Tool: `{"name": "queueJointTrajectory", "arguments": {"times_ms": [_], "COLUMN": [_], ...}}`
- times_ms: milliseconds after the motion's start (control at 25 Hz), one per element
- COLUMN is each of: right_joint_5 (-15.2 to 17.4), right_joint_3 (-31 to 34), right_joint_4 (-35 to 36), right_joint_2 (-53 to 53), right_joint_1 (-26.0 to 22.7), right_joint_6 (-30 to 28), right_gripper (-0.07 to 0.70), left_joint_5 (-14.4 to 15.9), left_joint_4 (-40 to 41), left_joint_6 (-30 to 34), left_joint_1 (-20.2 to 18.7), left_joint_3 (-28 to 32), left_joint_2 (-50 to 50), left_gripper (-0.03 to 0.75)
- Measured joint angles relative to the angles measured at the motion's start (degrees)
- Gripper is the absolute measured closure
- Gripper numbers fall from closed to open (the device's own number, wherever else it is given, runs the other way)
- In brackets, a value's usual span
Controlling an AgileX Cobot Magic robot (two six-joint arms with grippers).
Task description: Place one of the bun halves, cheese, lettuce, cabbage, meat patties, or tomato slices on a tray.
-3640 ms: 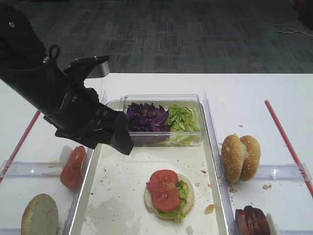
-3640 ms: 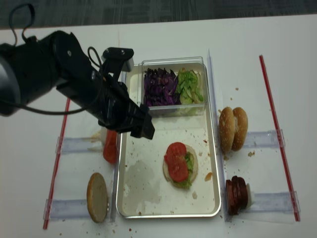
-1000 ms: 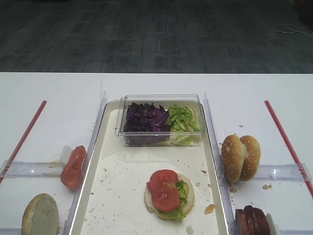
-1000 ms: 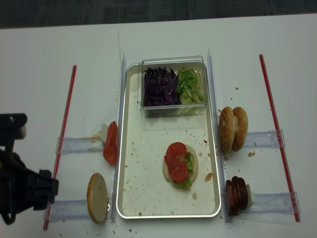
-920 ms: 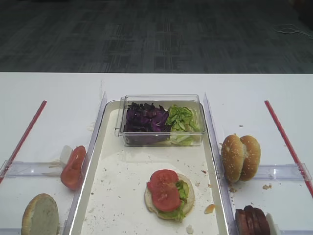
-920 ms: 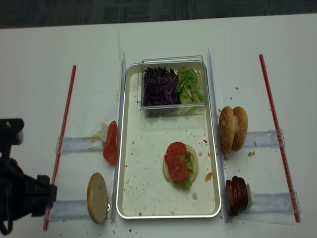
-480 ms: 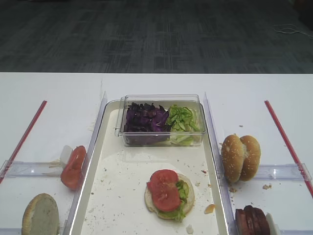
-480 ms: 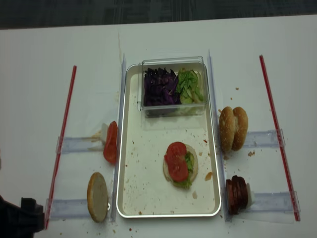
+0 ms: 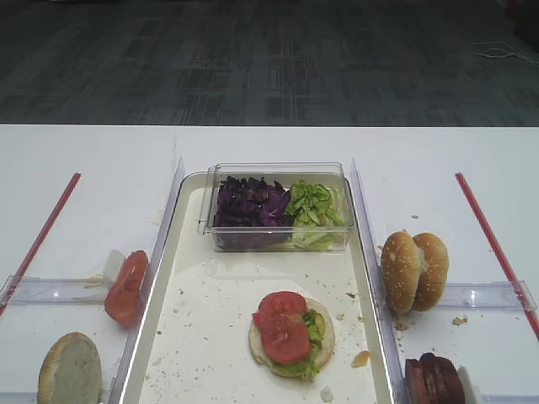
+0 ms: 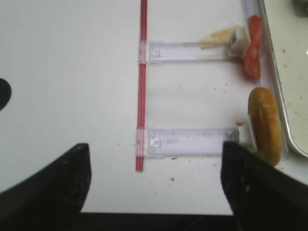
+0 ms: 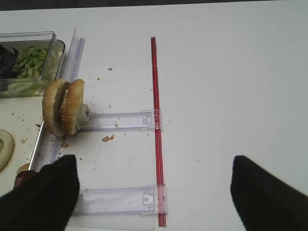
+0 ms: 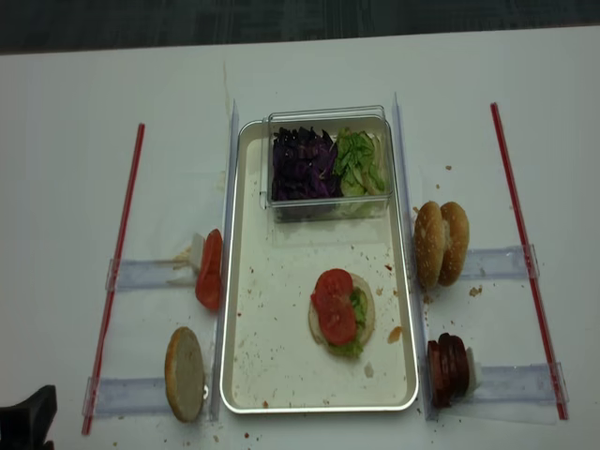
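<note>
Left wrist view: left gripper (image 10: 154, 192) has its fingers (image 10: 53, 183) standing wide apart with nothing between them, above bare white table (image 10: 67, 72). Just beyond the gap lies a clear plastic rail (image 10: 187, 143) joined to a red strip (image 10: 141, 96); at that rail's far end, by the right finger, a bun half (image 10: 264, 125) stands on edge against the tray (image 10: 284, 120). Farther out, tomato slices (image 10: 252, 45) lean at the end of a second rail. Right wrist view: right gripper (image 11: 151, 192) fingers (image 11: 41, 192) likewise spread, empty. Ahead of the left finger, two sesame bun halves (image 11: 62, 106) stand on edge; beyond them a clear box (image 11: 29, 62) with lettuce (image 11: 33, 60). Exterior high view: mid-tray, a bun base topped with tomato (image 9: 282, 324) and greens; cabbage (image 9: 251, 202) in the box at the far end; meat patties (image 9: 434, 379) at the near right corner.
</note>
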Motion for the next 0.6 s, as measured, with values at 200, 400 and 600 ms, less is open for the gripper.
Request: {"name": "queueJointTrajectory", "arguments": {"times_ms": [200,400,600], "right_joint_5": [0.0,0.0,0.0], "right_joint_3": [0.0,0.0,0.0], "right_joint_4": [0.0,0.0,0.0], "right_joint_2": [0.0,0.0,0.0], "right_joint_1": [0.0,0.0,0.0], "right_joint_6": [0.0,0.0,0.2], "right_gripper": [-0.031,-0.031,-0.031], "left_joint_5": [0.4,0.8,0.9], "left_joint_4": [0.0,0.0,0.0], "left_joint_6": [0.0,0.0,0.0], "left_joint_1": [0.0,0.0,0.0], "left_joint_3": [0.0,0.0,0.0], "left_joint_2": [-8.8,-12.2,-12.3], "left_gripper": [0.17,0.171,0.171]}}
